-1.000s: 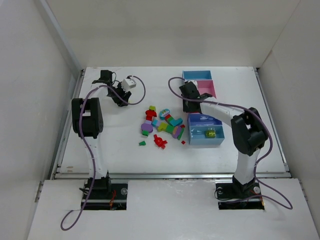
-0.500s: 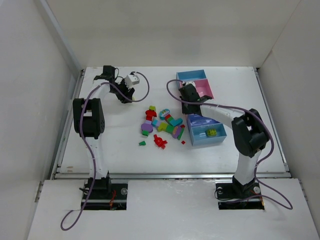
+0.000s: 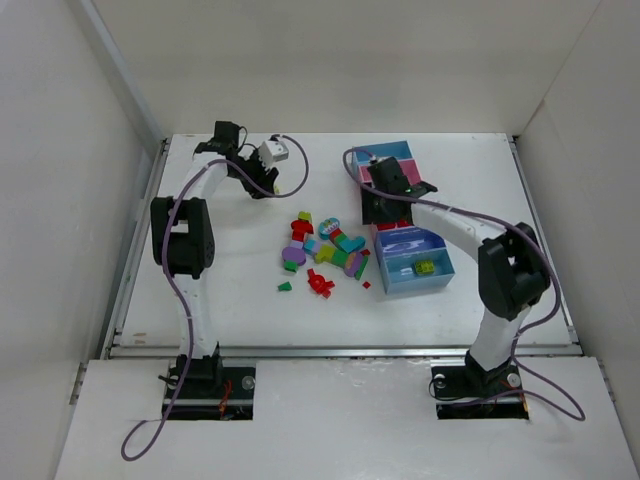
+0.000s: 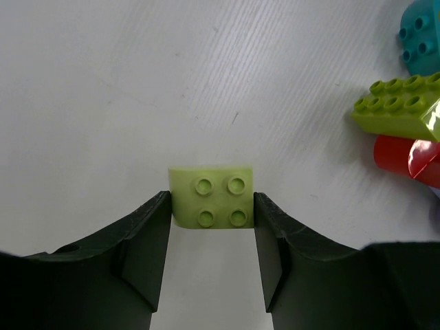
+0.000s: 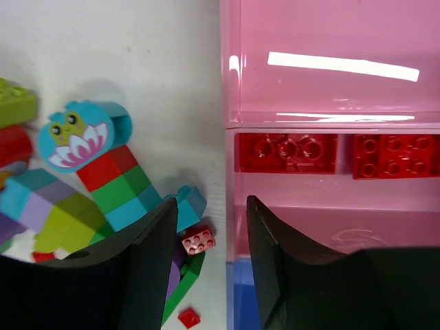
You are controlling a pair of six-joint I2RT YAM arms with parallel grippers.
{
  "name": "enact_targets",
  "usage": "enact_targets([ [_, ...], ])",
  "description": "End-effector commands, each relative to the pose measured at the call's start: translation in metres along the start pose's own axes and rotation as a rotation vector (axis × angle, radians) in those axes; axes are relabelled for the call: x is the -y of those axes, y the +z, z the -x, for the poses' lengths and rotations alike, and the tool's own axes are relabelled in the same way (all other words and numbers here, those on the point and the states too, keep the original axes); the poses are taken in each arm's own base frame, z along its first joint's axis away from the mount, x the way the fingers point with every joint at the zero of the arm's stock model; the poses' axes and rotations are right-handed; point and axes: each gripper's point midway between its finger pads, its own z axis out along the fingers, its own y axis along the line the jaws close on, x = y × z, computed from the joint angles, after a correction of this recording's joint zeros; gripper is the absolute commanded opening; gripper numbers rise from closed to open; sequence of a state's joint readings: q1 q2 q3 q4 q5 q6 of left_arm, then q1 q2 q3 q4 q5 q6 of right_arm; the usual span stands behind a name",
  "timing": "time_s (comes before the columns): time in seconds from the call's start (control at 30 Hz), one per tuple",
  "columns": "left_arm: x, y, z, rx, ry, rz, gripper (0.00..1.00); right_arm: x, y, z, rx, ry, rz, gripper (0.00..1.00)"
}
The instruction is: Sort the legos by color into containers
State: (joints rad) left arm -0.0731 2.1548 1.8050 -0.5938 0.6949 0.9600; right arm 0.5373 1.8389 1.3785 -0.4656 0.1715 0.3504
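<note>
Early in the sort, by the look of it. Counting two red bricks (image 5: 285,151) in the pink bin (image 5: 330,213) that adjoins the blue one, at 2 o'clock of the right claw (image 5: 210,230) in its wrist view. Seeing only glare in the far pink bin (image 5: 309,69). Spotting one lime piece (image 3: 424,267) in the nearest blue bin (image 3: 410,284) from the top. Can't see into the other bins well enough to call.

Pinching a lime brick (image 4: 210,185) in the left claw (image 4: 211,206), both fingers against its sides, out at 11 o'clock of the pile (image 3: 325,250) and well apart from the bin strip (image 3: 385,148). Judging that as a carry in hand, with about a quarter of the desk (image 3: 230,280) to cross toward 3 o'clock.

Holding nothing in the right claw: fingers spread, hovering over the desk-side wall of the pink bins. Noting a small red brick (image 5: 197,240) in the gap, just outside that wall, at 7 o'clock of the red bricks. Can't tell whether on the desk or in the air. Belongs with the reds, so probably needs a pick.

Left to do: most of it. Roughly a dozen pieces in red, green, teal, purple and lime heaped mid-desk at 9 o'clock of the bins, plus a few red and green crumbs at the pile's 6 o'clock edge.
</note>
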Motion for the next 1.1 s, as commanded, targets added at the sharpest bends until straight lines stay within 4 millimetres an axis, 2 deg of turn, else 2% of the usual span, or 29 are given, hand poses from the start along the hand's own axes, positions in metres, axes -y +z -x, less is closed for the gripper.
enact_targets([
  [0.0, 0.002, -0.021, 0.043, 0.082, 0.041, 0.002, 0.00, -0.002, -0.045, 0.055, 0.132, 0.045, 0.087, 0.50],
  [0.03, 0.002, -0.021, 0.043, 0.082, 0.041, 0.002, 0.00, 0.009, -0.042, 0.051, 0.115, 0.047, 0.065, 0.50],
  [0.1, -0.001, -0.025, 0.049, 0.088, 0.049, 0.009, 0.00, 0.018, -0.051, 0.053, 0.131, 0.052, 0.066, 0.50],
  [0.17, 0.001, -0.024, 0.050, 0.095, 0.040, 0.003, 0.00, 0.042, -0.057, 0.046, 0.121, 0.084, 0.031, 0.50],
  [0.23, -0.001, -0.026, 0.053, 0.100, 0.036, 0.008, 0.00, 0.058, -0.061, 0.041, 0.103, 0.154, 0.034, 0.50],
  [0.27, -0.001, -0.026, 0.053, 0.100, 0.036, 0.008, 0.00, 0.079, -0.060, 0.035, 0.091, 0.191, 0.009, 0.50],
  [0.3, -0.001, -0.026, 0.053, 0.100, 0.036, 0.008, 0.00, 0.088, -0.065, 0.037, 0.106, 0.209, -0.003, 0.50],
  [0.4, 0.000, -0.022, 0.056, 0.100, 0.058, 0.002, 0.00, 0.109, -0.066, 0.037, 0.106, 0.218, -0.044, 0.49],
  [0.5, 0.014, -0.014, 0.065, 0.092, 0.138, -0.036, 0.00, 0.123, -0.064, 0.044, 0.091, 0.178, -0.079, 0.47],
  [0.6, 0.027, -0.010, 0.073, 0.101, 0.179, -0.087, 0.00, 0.146, -0.055, 0.040, 0.066, 0.207, -0.117, 0.43],
  [0.67, 0.036, -0.008, 0.082, 0.132, 0.189, -0.127, 0.00, 0.151, -0.052, 0.041, 0.068, 0.184, -0.124, 0.40],
  [0.73, 0.039, -0.006, 0.082, 0.142, 0.179, -0.148, 0.00, 0.159, -0.049, 0.044, 0.075, 0.165, -0.143, 0.38],
  [0.8, 0.054, -0.001, 0.087, 0.147, 0.191, -0.192, 0.00, 0.163, -0.039, 0.034, 0.032, 0.145, -0.160, 0.36],
  [0.93, 0.066, 0.004, 0.087, 0.137, 0.215, -0.222, 0.00, 0.165, -0.027, 0.019, -0.013, 0.123, -0.166, 0.35],
  [1.07, 0.073, 0.008, 0.091, 0.137, 0.218, -0.237, 0.00, 0.170, -0.022, 0.025, 0.011, 0.121, -0.169, 0.30],
])
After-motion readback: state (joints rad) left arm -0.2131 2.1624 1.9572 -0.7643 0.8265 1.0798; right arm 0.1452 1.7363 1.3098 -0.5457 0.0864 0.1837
